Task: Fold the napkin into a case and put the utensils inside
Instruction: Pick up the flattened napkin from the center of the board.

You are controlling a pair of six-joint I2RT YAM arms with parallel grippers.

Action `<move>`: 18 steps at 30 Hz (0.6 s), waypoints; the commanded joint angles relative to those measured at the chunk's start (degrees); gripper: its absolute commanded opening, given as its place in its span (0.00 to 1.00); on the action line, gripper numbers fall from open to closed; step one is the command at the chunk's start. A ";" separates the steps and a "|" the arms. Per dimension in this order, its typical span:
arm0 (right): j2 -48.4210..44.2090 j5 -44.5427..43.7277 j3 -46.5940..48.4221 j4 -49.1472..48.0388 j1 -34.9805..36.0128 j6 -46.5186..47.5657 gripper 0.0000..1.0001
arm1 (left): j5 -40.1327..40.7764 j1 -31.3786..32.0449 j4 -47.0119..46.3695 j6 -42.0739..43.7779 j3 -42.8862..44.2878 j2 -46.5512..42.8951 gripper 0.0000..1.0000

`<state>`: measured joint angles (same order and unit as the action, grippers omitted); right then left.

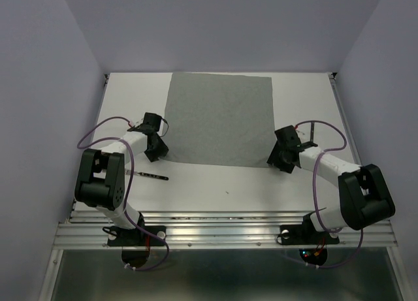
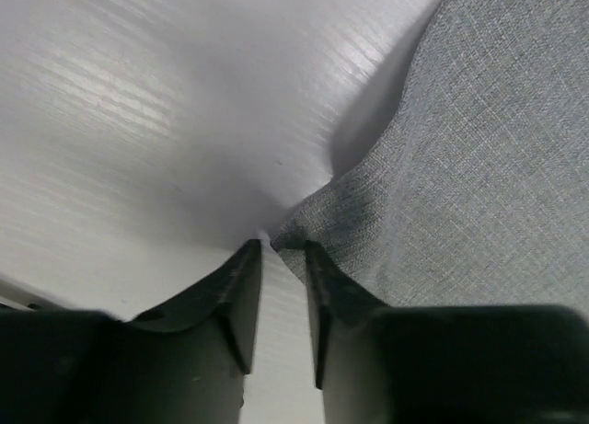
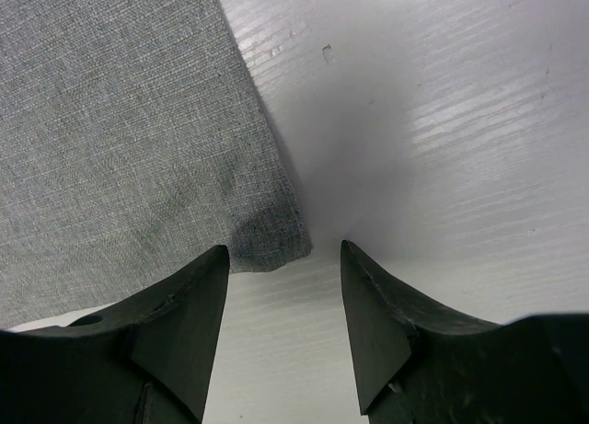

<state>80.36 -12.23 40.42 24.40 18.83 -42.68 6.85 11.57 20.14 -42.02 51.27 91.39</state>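
The grey napkin [image 1: 219, 118] lies spread flat at the far middle of the table. My left gripper [image 1: 157, 151] is at its near left corner. In the left wrist view the jaws [image 2: 281, 247] stand a narrow gap apart, with the napkin corner [image 2: 304, 217] right at their tips and the cloth edge a little raised. My right gripper [image 1: 277, 158] is at the near right corner, open; that corner [image 3: 271, 235] lies just ahead of the wide gap [image 3: 283, 251]. One utensil [image 1: 149, 175] lies by the left arm and another [image 1: 313, 134] by the right arm. No case is in view.
The white table [image 1: 228, 183] is walled at the back and sides. Purple cables loop over both arms. The metal rail with the arm bases runs along the near edge [image 1: 222, 226].
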 commanded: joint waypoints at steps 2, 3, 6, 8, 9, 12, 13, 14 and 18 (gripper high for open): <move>1.20 -0.25 1.76 -1.55 0.24 0.31 0.58 | 0.79 0.29 -0.45 -0.43 -1.34 -3.24 0.61; 1.29 -0.25 1.85 -1.55 0.24 0.31 0.58 | 0.53 0.29 -0.54 -0.43 -1.52 -3.41 0.63; 1.56 -0.95 2.03 -1.38 0.24 0.31 0.58 | 0.27 0.38 -1.42 -0.26 -2.22 -3.77 0.64; 2.17 -0.87 2.11 -1.46 0.24 0.14 0.58 | 0.53 0.38 -1.51 -0.26 -1.87 -2.72 0.62; 2.35 -0.87 2.11 -1.38 0.24 0.14 0.58 | 0.44 0.38 -1.51 -0.26 -1.87 -2.71 0.62; 2.79 -0.60 2.29 -1.38 0.24 0.14 0.58 | 0.36 0.47 -1.68 -0.26 -1.34 -1.66 0.57; 2.70 -0.60 2.20 -1.38 0.24 0.22 0.58 | 0.35 0.55 -1.68 -0.26 -1.08 -1.14 0.56; 2.61 -0.69 2.12 -1.38 0.24 0.22 0.58 | 0.44 0.82 -1.86 -0.26 -1.17 -0.96 0.54; 2.79 -1.13 2.11 -1.38 0.24 0.49 0.58 | 0.79 1.43 -2.04 -0.69 -0.73 0.53 0.47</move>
<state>81.97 -12.27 41.71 24.34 18.83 -42.28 6.76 12.23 18.20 -42.46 49.87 90.70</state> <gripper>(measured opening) 0.578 0.484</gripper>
